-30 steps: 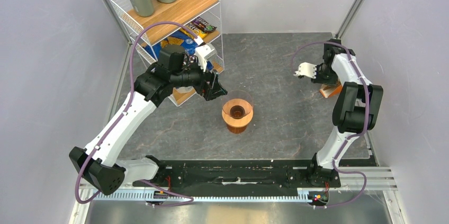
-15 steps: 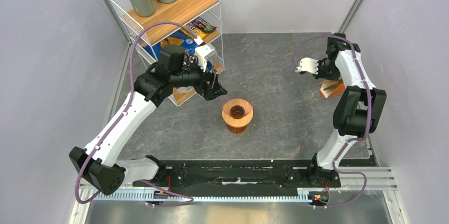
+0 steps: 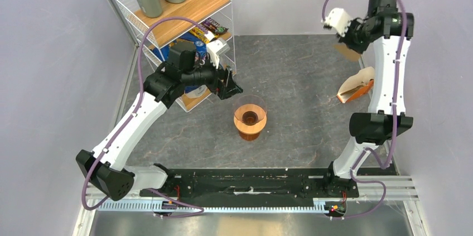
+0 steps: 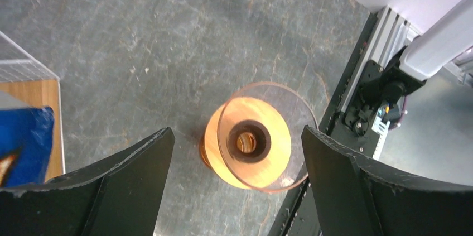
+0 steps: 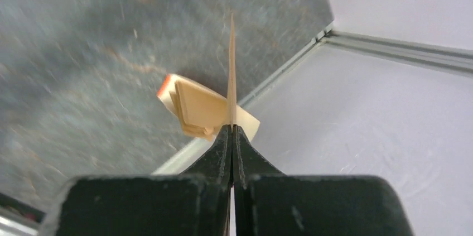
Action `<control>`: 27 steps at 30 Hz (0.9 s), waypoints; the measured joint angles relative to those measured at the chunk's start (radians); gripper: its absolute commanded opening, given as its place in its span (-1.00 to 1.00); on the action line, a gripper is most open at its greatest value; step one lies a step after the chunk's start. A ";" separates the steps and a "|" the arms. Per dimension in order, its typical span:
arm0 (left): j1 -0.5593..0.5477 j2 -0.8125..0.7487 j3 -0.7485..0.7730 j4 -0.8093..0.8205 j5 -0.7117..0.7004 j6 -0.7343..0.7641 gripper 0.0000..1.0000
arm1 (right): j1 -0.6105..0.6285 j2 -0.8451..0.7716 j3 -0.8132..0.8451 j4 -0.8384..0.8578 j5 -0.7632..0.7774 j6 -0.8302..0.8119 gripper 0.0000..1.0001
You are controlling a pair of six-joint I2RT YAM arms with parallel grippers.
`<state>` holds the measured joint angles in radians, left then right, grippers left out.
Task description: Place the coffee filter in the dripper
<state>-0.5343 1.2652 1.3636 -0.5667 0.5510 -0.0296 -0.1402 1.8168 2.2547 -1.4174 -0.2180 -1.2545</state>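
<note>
My right gripper was pinched shut on the filter, edge-on, high over the table at two o'clock; the dripper sat well apart toward eight o'clock, nearer my wide-open left gripper.

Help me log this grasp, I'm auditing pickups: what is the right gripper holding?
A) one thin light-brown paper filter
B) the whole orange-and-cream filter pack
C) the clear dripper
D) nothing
A: in the right wrist view the right gripper is pinched shut on the coffee filter, seen edge-on, while the filter pack lies apart from it on the table below.
</note>
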 measured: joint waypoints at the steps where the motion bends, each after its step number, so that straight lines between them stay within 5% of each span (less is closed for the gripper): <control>1: 0.000 0.011 0.020 0.002 0.000 -0.002 0.85 | 0.006 0.003 0.063 -0.019 -0.023 0.064 -1.00; 4: 0.000 0.051 0.090 0.028 0.000 -0.006 0.85 | 0.024 0.000 0.223 -0.064 -0.109 0.321 -1.00; 8: -0.007 0.114 0.196 0.067 -0.008 -0.008 0.84 | 0.028 -0.051 0.208 -0.065 -0.199 0.682 -1.00; 18: -0.272 0.264 0.321 0.120 -0.250 0.055 0.79 | 0.027 -0.280 -0.356 0.108 -0.202 1.632 -1.00; 27: -0.444 0.383 0.390 0.110 -0.370 0.126 0.72 | 0.027 -0.315 -0.560 0.140 -0.221 1.995 -1.00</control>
<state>-0.9787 1.6485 1.7535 -0.4564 0.1806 0.0967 -0.1131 1.5017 1.6947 -1.2770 -0.4393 0.7403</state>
